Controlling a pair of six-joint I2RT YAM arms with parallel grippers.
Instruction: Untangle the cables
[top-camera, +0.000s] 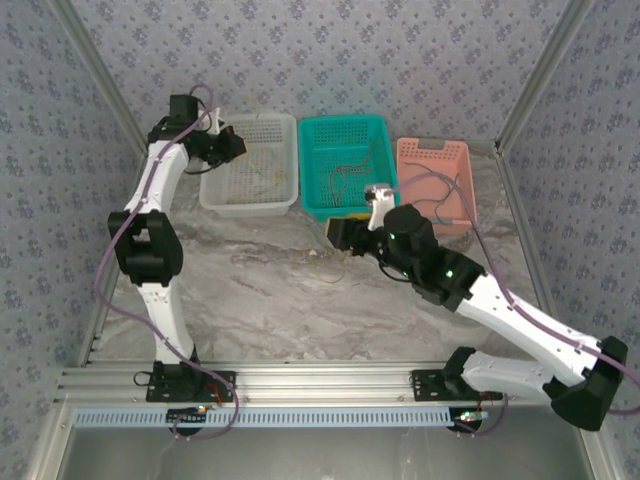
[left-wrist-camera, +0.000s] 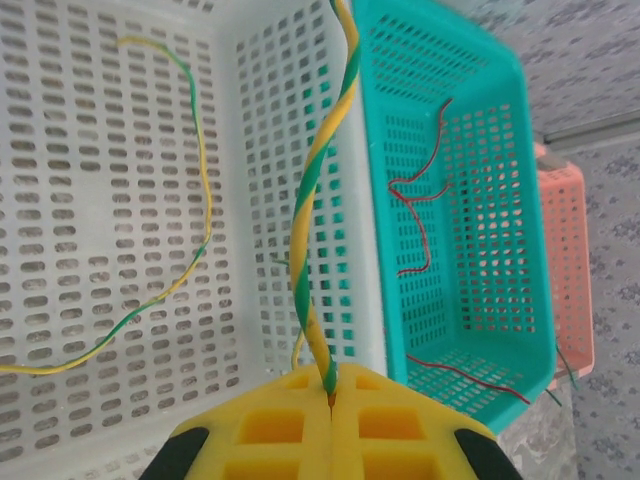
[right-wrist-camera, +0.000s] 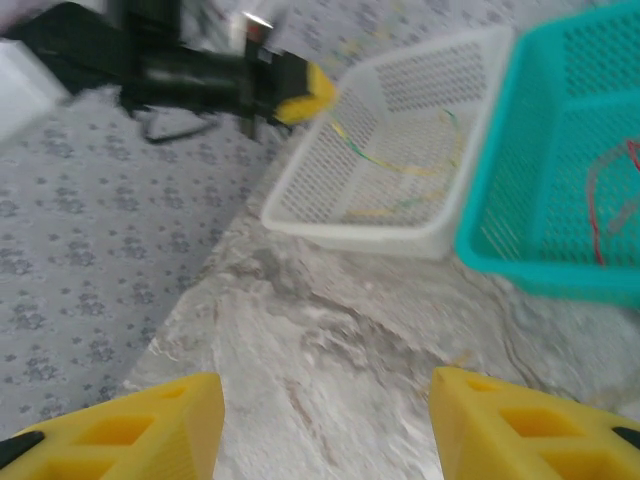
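Note:
My left gripper (top-camera: 232, 143) hangs over the left end of the white basket (top-camera: 250, 208), shut on a yellow-green twisted cable (left-wrist-camera: 310, 230). That cable rises straight from between the closed pads (left-wrist-camera: 300, 430). A second yellow-green cable (left-wrist-camera: 205, 200) lies curled on the white basket's floor (left-wrist-camera: 90, 150). Thin red cables (left-wrist-camera: 425, 230) lie in the teal basket (left-wrist-camera: 500, 120), seen from above as red cables (top-camera: 345, 180). My right gripper (top-camera: 335, 235) hovers open over the marble table in front of the teal basket (top-camera: 345, 122). Nothing is between its fingers (right-wrist-camera: 150, 425).
A pink basket (top-camera: 432, 148) stands to the right of the teal one, partly behind the right arm's purple cable. The three baskets line the back of the table. Aluminium frame posts and patterned walls close in both sides.

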